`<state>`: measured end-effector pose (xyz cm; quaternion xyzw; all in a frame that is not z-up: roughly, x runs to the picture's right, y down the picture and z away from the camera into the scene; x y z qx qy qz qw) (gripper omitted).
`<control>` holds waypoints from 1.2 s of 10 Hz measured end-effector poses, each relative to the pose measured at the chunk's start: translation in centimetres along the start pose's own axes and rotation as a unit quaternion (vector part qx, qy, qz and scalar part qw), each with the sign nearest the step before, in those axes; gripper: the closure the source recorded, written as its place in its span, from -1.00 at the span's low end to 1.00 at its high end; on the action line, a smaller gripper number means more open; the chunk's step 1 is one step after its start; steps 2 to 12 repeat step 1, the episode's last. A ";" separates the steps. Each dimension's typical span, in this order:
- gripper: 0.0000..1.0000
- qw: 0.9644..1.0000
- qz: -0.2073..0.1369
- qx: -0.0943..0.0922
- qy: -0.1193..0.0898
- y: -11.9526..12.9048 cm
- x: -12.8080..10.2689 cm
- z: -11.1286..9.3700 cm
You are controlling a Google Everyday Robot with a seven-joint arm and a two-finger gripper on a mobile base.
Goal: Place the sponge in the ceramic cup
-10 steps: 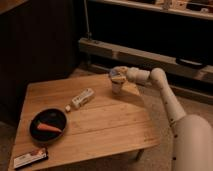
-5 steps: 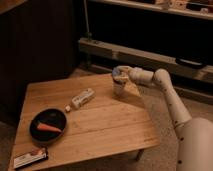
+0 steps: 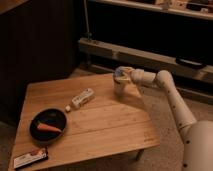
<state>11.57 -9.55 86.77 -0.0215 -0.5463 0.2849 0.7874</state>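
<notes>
The pale ceramic cup (image 3: pixel 120 88) stands upright near the far right edge of the wooden table (image 3: pixel 105 125). My gripper (image 3: pixel 121 75) hovers directly over the cup's mouth, reaching in from the right. A bit of blue, the sponge (image 3: pixel 118 73), shows between the fingers just above the cup's rim. The gripper is shut on it. Most of the sponge is hidden by the fingers.
A white-and-tan tube-like package (image 3: pixel 81 98) lies mid-table, left of the cup. A black round pan (image 3: pixel 47 126) with a carrot (image 3: pixel 49 128) sits at the front left. A flat packet (image 3: pixel 31 158) lies at the front left corner. Dark shelving runs behind the table.
The gripper has stayed over the cup with the sponge, shifting only slightly. Nothing else on the table has moved.
</notes>
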 end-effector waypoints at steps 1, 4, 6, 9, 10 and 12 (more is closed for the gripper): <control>-0.60 1.000 -0.001 0.000 -0.001 0.0 -0.1 0.1; -0.60 1.000 -0.001 0.000 -0.001 0.0 -0.1 0.1; -0.60 1.000 -0.001 0.000 -0.001 0.0 -0.1 0.1; -0.60 1.000 -0.001 0.000 -0.001 0.0 -0.1 0.1; -0.60 1.000 -0.001 0.000 -0.001 0.0 -0.1 0.1; -0.60 1.000 -0.001 0.000 -0.001 0.0 -0.1 0.1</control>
